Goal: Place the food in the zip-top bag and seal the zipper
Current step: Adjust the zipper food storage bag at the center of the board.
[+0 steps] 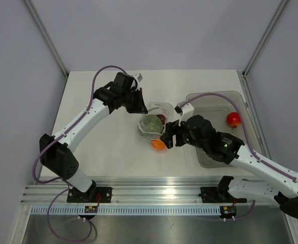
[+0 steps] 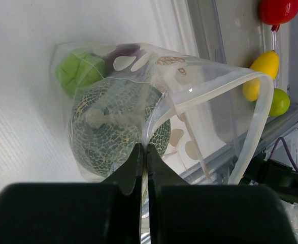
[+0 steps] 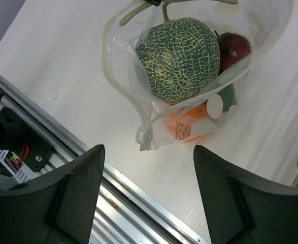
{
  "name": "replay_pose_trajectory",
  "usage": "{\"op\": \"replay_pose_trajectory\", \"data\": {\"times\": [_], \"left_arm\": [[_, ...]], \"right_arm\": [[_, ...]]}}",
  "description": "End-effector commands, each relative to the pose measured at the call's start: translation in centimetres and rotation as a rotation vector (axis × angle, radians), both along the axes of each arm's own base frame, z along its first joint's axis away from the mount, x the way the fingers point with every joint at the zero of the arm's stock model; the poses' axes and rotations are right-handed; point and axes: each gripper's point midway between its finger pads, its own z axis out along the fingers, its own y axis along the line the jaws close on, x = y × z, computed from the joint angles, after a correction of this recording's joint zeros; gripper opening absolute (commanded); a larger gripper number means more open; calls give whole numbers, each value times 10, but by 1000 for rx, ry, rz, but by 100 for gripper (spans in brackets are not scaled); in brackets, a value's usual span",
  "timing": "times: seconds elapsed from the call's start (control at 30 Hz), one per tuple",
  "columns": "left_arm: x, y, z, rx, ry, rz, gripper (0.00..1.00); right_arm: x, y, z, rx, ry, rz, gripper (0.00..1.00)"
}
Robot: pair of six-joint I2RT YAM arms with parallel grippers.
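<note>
Across the top view, pale table (image 1: 103,147). Right of centre on it, grey tub (image 1: 217,107), holding a red fruit (image 1: 233,119) and, at the right edge of the left wrist view, a yellow one (image 2: 263,68) and a small green one (image 2: 279,101).

At the centre of the top view, zip-top bag (image 1: 161,108), mouth gaping, pinched at its rim by the left gripper (image 2: 143,150), closed tight on the film. Just below and right of the bag, right gripper (image 3: 147,152), spread wide, holding nothing.

Inside the bag:
- netted melon (image 3: 179,58), filling most of it
- orange (image 3: 189,122), seemingly under the dotted film at the bottom
- dark plum (image 3: 233,48) at upper right
- green round (image 2: 80,71) at upper left of the left wrist view

Along the mouth, zipper (image 2: 255,117), unsealed.

Likely trouble:
- a seal blocked by the melon's bulk at the mouth
- a slip of the thin pinch under any tug
- a spill of fruit through the open mouth on a tilt
</note>
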Motion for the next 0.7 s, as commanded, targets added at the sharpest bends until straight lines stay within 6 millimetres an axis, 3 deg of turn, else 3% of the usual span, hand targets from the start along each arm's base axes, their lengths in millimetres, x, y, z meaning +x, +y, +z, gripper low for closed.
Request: {"op": "replay_pose_trajectory", "data": {"times": [0.0, 0.17, 0.4, 0.6, 0.67], "left_arm": [[2, -4, 9, -29, -27, 19, 0], [2, -4, 5, -28, -18, 32, 0], [1, 1, 7, -31, -27, 62, 0], [-4, 6, 8, -19, -45, 92, 0], [-7, 8, 10, -21, -55, 103, 9]], "right_arm": [[10, 7, 5, -21, -85, -68, 77], [13, 13, -22, -100, -100, -109, 70], [22, 24, -35, -101, -103, -140, 50], [34, 25, -29, -100, -157, -176, 5], [40, 24, -26, -110, -186, -189, 0]]}}
